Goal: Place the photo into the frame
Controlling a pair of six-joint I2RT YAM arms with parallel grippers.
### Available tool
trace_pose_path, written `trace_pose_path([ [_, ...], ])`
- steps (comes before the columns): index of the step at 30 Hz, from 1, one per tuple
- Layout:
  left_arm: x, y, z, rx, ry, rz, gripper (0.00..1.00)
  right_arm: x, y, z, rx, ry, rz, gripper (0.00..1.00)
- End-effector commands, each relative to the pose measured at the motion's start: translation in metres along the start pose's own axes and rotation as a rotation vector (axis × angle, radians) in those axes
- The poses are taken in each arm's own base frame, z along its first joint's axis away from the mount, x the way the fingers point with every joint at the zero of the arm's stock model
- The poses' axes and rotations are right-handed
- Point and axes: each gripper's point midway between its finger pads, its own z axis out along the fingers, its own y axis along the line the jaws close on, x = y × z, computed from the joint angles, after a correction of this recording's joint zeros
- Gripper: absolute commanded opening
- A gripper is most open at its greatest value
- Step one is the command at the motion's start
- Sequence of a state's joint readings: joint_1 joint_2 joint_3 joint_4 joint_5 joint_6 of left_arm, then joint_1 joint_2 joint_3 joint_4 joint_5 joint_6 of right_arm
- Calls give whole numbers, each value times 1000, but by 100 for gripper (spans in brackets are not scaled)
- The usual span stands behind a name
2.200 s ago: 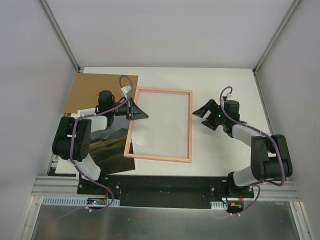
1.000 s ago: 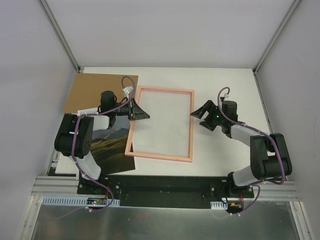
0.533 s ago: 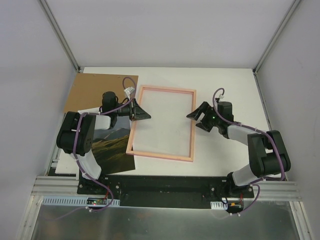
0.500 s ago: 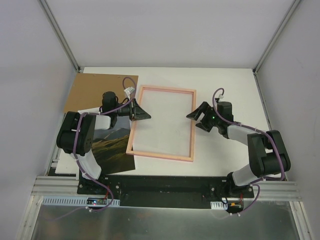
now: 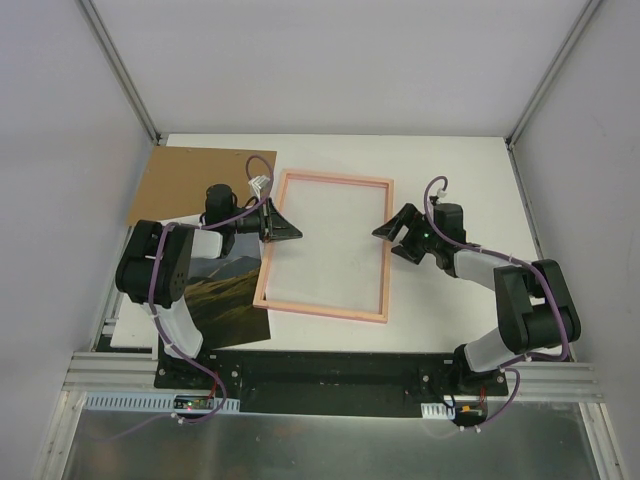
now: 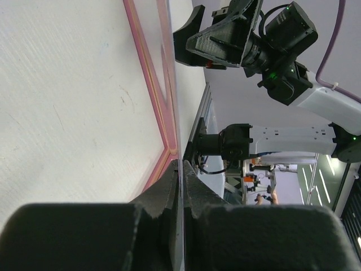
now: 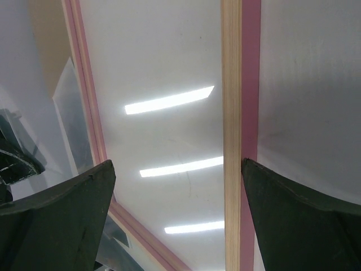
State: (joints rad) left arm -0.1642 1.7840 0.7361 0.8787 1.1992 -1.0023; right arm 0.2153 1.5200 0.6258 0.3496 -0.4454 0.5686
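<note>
— Which way does the photo lie from each tool?

— The photo (image 5: 222, 300) lies flat on the table behind the left gripper (image 5: 283, 226), back toward that arm's base and partly under its forearm. From the right gripper (image 5: 393, 240) it is well apart, on the other side of the whole frame (image 5: 320, 313). I judge the left arm the nearer one.

— And the long axes?

— The frame's long side runs away from the bases, slightly skewed. The photo's long side runs much the same way, turned a little more. So the print would have to travel sideways over the left rail, with a small twist.

— What are the tools doing?

— The left one is clenched, its tips past the frame's left rail; whether they pinch anything I cannot tell. The right one is spread wide and straddles the right rail, one finger on either side. I cannot make out any contact.

— Materials?

— The rails are thin wood, pale and bare on the face and salmon-pink on the side. The pane is clear and shiny and mirrors strip lights. The photo is a thin glossy sheet, probably hard to get a finger under. A matt brown board (image 5: 185, 180) also lies behind the left gripper, on the far side of its forearm.
</note>
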Motion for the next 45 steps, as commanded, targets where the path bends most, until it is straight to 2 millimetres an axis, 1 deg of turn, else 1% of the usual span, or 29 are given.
trace_pose_path([
  [1,3,1,5,17,13,57,0,-3,10,4,-34,-8,-20,96],
  [6,6,7,6,7,20,50,0,-1,11,5,-35,-3,-21,96],
  [10,4,11,7,-13,22,37,0,0,10,6,-33,-1,-22,96],
  [20,-7,-5,8,7,-1,25,0,0,11,6,-33,0,-22,96],
  [45,-7,6,10,-17,-21,-6,0,1,10,6,-30,4,-25,96],
])
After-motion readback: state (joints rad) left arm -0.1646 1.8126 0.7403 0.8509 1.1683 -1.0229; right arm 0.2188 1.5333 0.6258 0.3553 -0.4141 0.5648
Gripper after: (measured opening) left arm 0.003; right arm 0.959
